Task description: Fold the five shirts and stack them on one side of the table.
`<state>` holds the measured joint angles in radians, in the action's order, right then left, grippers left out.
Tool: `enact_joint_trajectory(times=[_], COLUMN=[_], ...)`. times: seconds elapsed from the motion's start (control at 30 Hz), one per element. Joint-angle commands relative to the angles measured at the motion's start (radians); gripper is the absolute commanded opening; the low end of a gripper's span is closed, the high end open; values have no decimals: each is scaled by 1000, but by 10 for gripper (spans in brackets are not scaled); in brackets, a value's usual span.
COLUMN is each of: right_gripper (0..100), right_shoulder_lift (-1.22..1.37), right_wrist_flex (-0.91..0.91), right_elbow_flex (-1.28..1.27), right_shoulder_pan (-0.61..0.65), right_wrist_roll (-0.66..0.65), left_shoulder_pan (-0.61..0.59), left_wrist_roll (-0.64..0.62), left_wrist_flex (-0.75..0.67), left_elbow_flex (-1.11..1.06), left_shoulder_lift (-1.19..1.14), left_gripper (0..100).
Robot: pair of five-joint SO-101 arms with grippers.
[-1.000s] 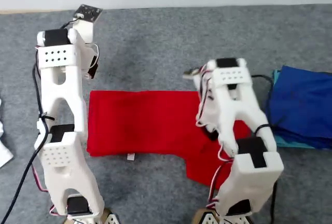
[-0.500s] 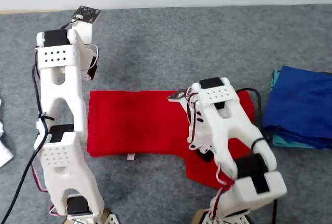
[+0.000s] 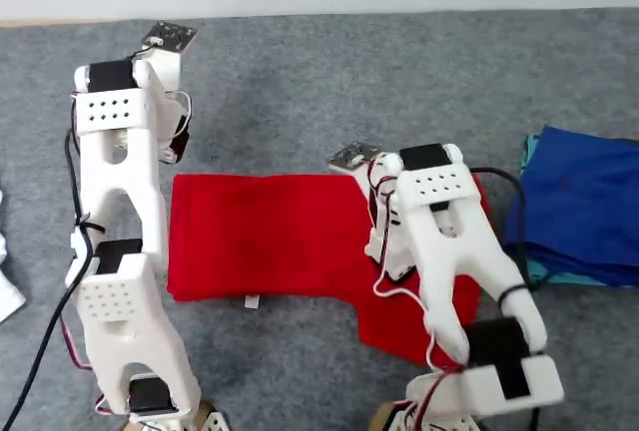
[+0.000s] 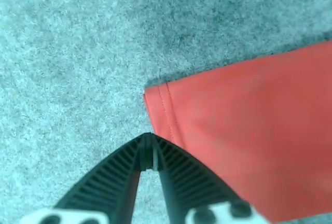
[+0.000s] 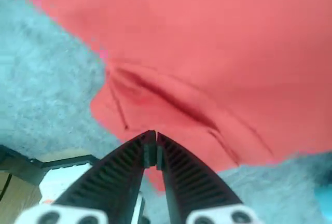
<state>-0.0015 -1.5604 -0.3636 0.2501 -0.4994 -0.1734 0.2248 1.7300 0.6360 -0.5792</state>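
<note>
A red shirt (image 3: 270, 236) lies partly folded across the middle of the grey table, with one flap (image 3: 394, 326) sticking out toward the front right. My left gripper (image 3: 178, 147) is at the shirt's far left corner. In the left wrist view it (image 4: 148, 140) is shut, its tips right at the hemmed corner (image 4: 161, 110). My right gripper (image 3: 391, 261) hangs over the right part of the shirt. In the right wrist view it (image 5: 151, 136) is shut above creased red cloth (image 5: 218, 42). Whether either gripper pinches cloth cannot be seen.
A stack with a blue shirt (image 3: 584, 207) on top and a teal one (image 3: 554, 271) beneath sits at the right edge. Something white (image 3: 5, 296) pokes in at the left edge. Bare grey carpet (image 3: 329, 82) stretches behind the red shirt.
The right arm swung left over the red shirt, then its upper part shifted back right a little. The left arm barely moved. The shirt's outline looks the same.
</note>
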Motion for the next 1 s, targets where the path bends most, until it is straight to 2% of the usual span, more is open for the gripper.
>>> enact_joint_trajectory(times=[0.0,0.2,0.33,0.63,0.83,0.97], right_gripper=[10,10,11,11,11,11], right_shoulder_lift=[73,213,199,-25,-51,-51], right_wrist_flex=[48,87,53,45,21,-64], right_elbow_flex=[57,35,-48,-285,-216,-64], right_shoulder_pan=[-8,-33,-19,168,119,101], right_wrist_roll=[-21,-21,-17,69,35,32], left_shoulder_pan=[-6,-6,-6,0,0,0], left_wrist_roll=[-2,-2,-2,-2,18,23], left_wrist_flex=[5,5,6,0,0,8], left_elbow_flex=[4,4,4,10,10,22], left_shoulder_lift=[77,80,80,72,78,81], left_gripper=[3,3,3,3,3,3])
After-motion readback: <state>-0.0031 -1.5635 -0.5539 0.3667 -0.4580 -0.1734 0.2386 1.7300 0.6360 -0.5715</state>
